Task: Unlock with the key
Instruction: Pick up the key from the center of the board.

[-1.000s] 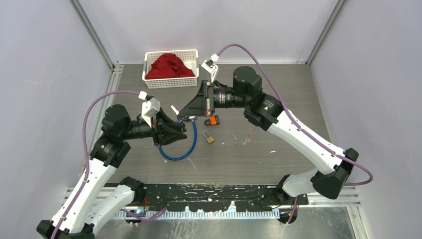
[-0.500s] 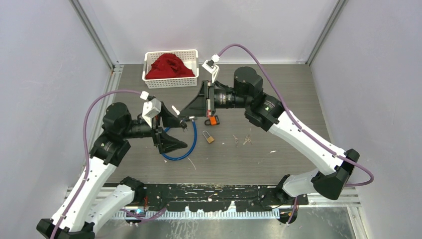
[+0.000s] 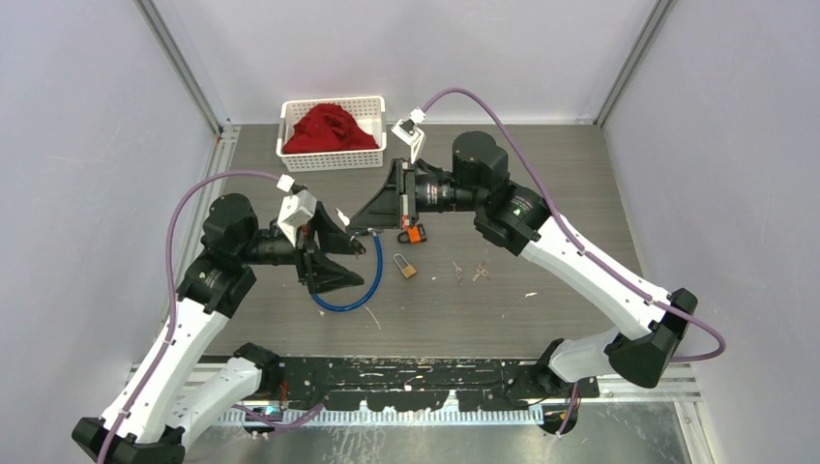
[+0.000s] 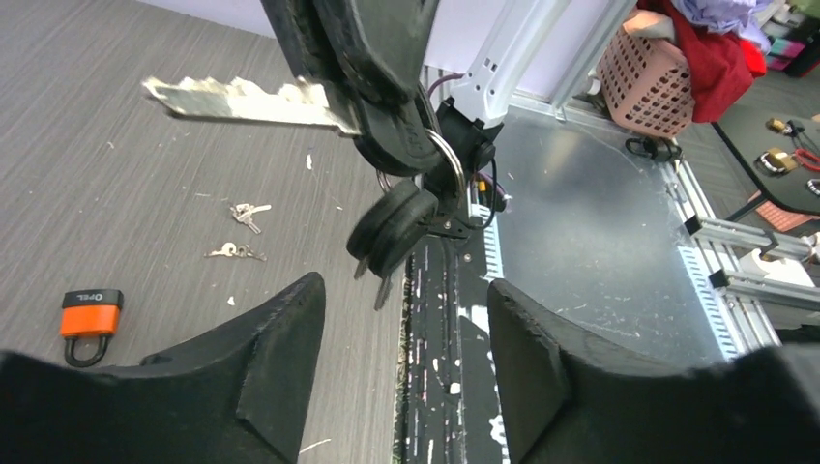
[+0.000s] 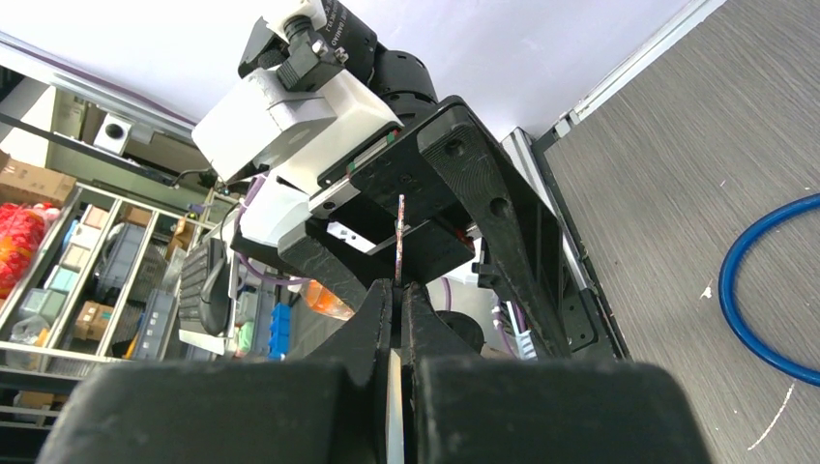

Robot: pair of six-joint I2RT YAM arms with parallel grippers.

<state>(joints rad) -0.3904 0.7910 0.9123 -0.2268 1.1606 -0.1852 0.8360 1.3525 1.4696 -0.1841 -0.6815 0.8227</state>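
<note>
My right gripper (image 3: 355,223) is shut on a silver key (image 4: 242,100), held above the table with its blade pointing toward the left arm. A ring of dark-headed keys (image 4: 398,224) hangs below it. In the right wrist view the key blade (image 5: 398,242) stands edge-on out of the closed fingers (image 5: 372,333). My left gripper (image 3: 362,262) is open and empty, facing the key from just below. Its fingers (image 4: 266,367) are wide apart. A blue cable lock (image 3: 363,290) lies under it. A brass padlock (image 3: 406,266) and an orange padlock (image 3: 414,234) lie close by.
Loose small keys (image 3: 474,274) lie right of the brass padlock. A white basket (image 3: 290,155) with a red cloth (image 3: 331,128) stands at the back left. The orange padlock (image 4: 90,319) and the loose keys (image 4: 242,213) also show in the left wrist view.
My left gripper has gone from nearly closed to open and stayed almost in place. The right arm has held still with the key.
</note>
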